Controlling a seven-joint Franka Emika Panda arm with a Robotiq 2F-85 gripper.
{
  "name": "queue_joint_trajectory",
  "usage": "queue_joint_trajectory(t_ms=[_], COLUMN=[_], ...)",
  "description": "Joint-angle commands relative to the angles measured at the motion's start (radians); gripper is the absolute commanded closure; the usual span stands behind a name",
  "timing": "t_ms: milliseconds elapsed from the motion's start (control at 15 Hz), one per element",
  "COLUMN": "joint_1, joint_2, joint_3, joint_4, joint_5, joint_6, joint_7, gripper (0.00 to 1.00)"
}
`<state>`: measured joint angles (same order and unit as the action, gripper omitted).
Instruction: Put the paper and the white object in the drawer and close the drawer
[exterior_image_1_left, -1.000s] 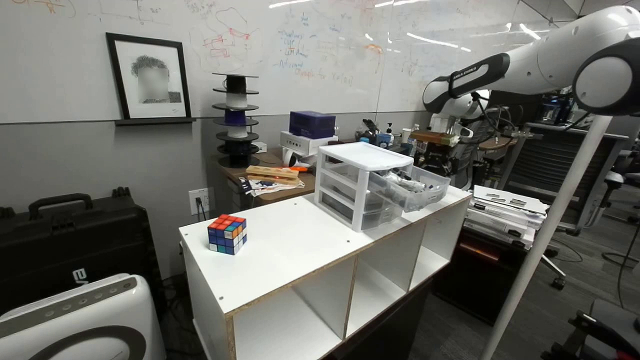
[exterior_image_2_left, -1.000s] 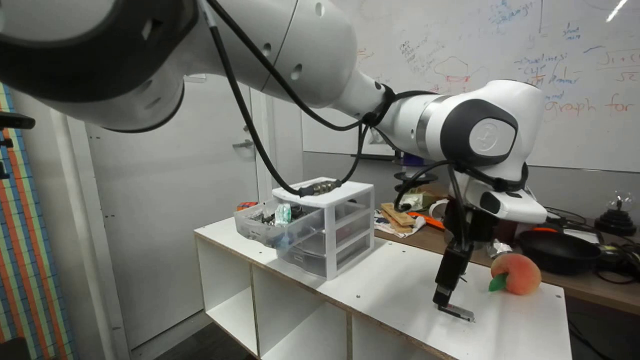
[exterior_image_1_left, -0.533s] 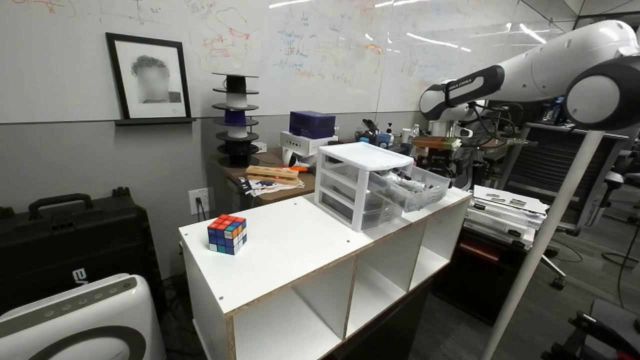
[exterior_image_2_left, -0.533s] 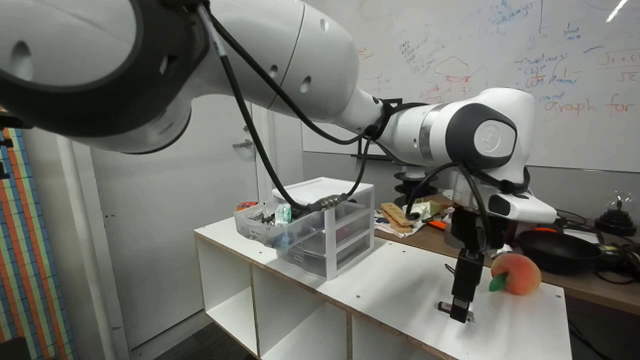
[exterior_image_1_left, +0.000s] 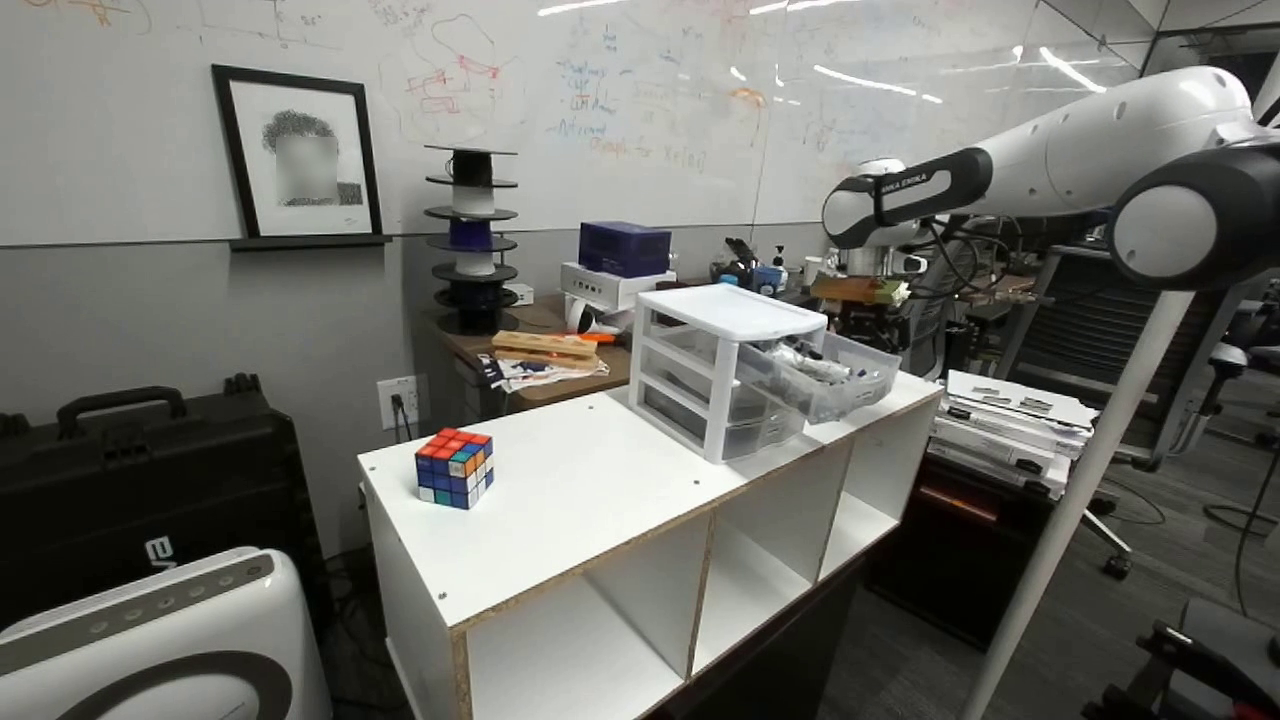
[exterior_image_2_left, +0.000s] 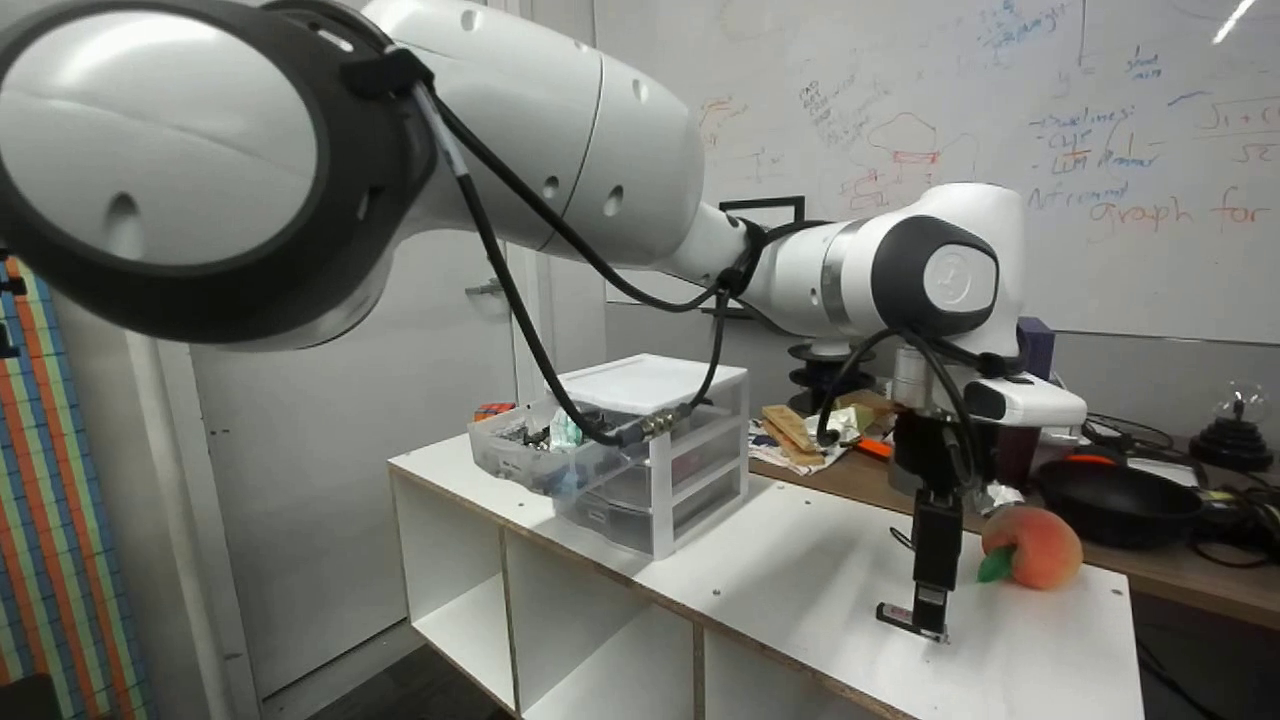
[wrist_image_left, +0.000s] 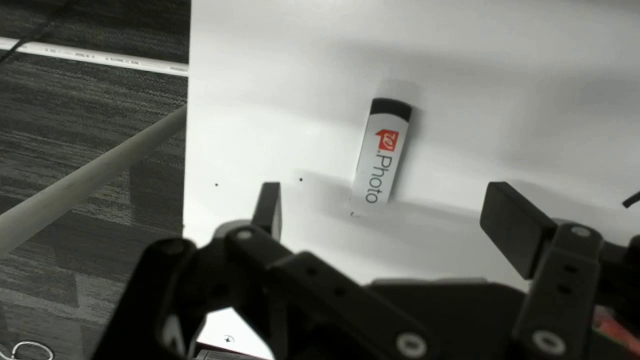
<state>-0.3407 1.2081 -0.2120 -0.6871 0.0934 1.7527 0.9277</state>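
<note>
The white object is a flat stick (wrist_image_left: 382, 155) with a black end and "Photo" lettering. It lies on the white shelf top and shows in an exterior view (exterior_image_2_left: 897, 616). My gripper (wrist_image_left: 384, 210) is open and empty, fingers pointing down. In the wrist view the stick's near end lies between the fingertips. In an exterior view the gripper (exterior_image_2_left: 930, 632) is low over the stick, hiding part of it. The translucent top drawer (exterior_image_1_left: 858, 388) (exterior_image_2_left: 520, 465) is pulled out of the white-framed chest (exterior_image_1_left: 735, 310), with small items and a green-white packet (exterior_image_2_left: 565, 430) inside. I can make out loose paper in an exterior view.
A peach (exterior_image_2_left: 1032, 548) stands close beside the gripper on the shelf unit (exterior_image_1_left: 560, 540). A colored cube (exterior_image_1_left: 455, 468) stands at the far end beyond the chest. A desk with a black pan (exterior_image_2_left: 1115, 505) runs behind. A thin cable (exterior_image_2_left: 900, 538) lies near the gripper.
My arm has lowered. The gripper has moved right in an exterior view, along the stick, and stands more upright. The stick, peach and drawer have not moved.
</note>
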Motion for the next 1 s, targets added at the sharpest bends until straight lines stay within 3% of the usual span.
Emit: queue_joint_trajectory(t_ms=[0,200,267,400,933], joint_1=[-0.001,-0.005,-0.006,-0.006,0.004], joint_2=[0.047,0.061,0.062,0.06,0.07], joint_3=[0.006,0.005,0.006,0.003,-0.015], joint_4=[0.069,0.073,0.074,0.078,0.063], joint_5=[-0.007,-0.004,-0.001,-0.003,-0.014], joint_6=[-0.005,-0.006,-0.006,-0.001,0.06], joint_7=[-0.035,-0.036,-0.034,-0.03,-0.016], gripper=[0.0,0.01,0.26,0.32,0.94])
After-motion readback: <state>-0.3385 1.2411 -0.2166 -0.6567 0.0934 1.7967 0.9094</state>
